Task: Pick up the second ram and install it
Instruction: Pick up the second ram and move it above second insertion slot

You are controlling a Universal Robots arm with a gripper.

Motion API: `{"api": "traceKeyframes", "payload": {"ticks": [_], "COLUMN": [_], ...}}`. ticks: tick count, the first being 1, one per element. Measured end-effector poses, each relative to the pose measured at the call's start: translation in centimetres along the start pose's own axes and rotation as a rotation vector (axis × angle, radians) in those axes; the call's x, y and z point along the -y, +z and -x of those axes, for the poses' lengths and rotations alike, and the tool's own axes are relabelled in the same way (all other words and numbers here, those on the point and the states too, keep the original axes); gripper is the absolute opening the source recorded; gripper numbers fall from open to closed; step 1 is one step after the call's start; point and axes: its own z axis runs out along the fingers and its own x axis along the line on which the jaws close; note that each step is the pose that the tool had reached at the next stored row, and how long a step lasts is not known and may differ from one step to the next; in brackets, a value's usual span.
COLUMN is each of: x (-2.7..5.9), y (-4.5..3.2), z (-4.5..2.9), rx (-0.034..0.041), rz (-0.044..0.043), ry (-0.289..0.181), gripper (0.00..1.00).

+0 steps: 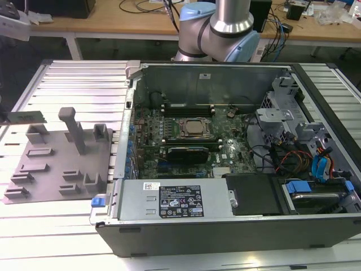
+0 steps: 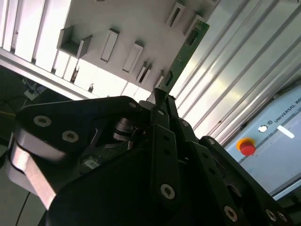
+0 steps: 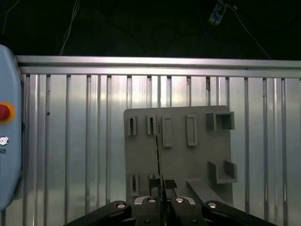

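Long, thin green ram (image 2: 182, 57) with small dark chips, pinched at one end by the hand (image 2: 160, 95), pointing straight out, lifted over grey holder (image 2: 146, 23).

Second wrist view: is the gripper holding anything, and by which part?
The gripper is shut on the long, thin green circuit-board ram stick, pinching one end; the rest juts out free.

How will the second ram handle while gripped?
Probably stiff: the second ram juts straight from the gripper without sagging. Likely light, being thin edge-on in the first wrist view. Held by one end, it could pivot if bumped.
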Motion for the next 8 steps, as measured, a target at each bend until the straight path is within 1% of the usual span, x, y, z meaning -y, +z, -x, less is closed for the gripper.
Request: {"api": "traceKeyframes", "payload": {"ticks": [3,4,8], "x": [-0.03,-0.04,-0.04], "y": [-0.74,-0.87,-1.02], "z": [0.02,0.02,0.03], "rx": [0.0000,0.0001,0.0001], "rz": [0.0000,-0.0001,-0.0001], "ry": [0.000,0.000,0.000], "gripper": [0.11,0.11,0.11]}}
